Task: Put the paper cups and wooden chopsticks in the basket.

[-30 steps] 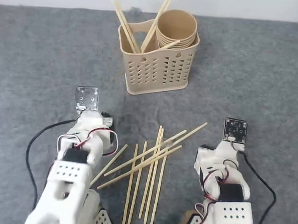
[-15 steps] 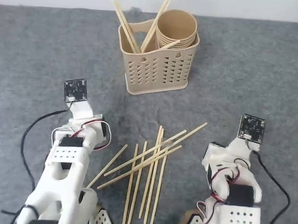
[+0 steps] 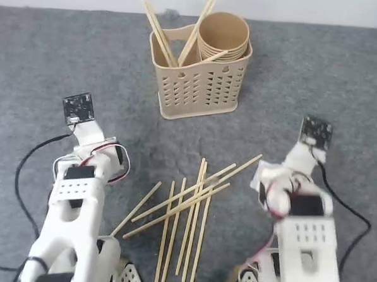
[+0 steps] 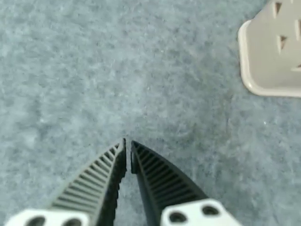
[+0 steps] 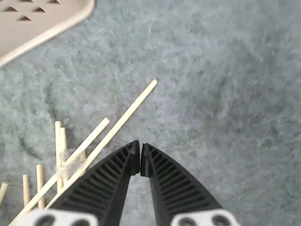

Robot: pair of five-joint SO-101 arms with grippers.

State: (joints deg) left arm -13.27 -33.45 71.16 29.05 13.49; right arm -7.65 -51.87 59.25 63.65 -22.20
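**High view hides both claws beneath their arms; basket half filled**

From above, the left arm [image 3: 78,195] and right arm [image 3: 300,213] cover their own fingertips, and both arm bases are cut off at the frame's edge. The wrist views settle it. The left gripper [image 4: 128,147] has its ribbed jaws together, holding nothing, over bare grey mat [image 4: 117,70], with only a corner of the basket [image 4: 270,56] showing. The right gripper [image 5: 140,151] is likewise closed and empty, its tips just beside the far end of one stick, and a cut-off edge of the basket lies beyond.

The stacked paper cups [image 3: 224,34] sit inside the basket [image 3: 201,85], beside several upright chopsticks [image 3: 157,31] leaning in its other half. How many cups are nested is hard to make out. The loose chopsticks [image 3: 186,210] lie fanned on the mat on the arms' side of the basket, between the two arms, and some run out of frame.

Compared with a second ago, the left arm has swung away from the sticks, and the right arm has moved up and closer to the basket. Basket, cups and sticks lie unchanged.
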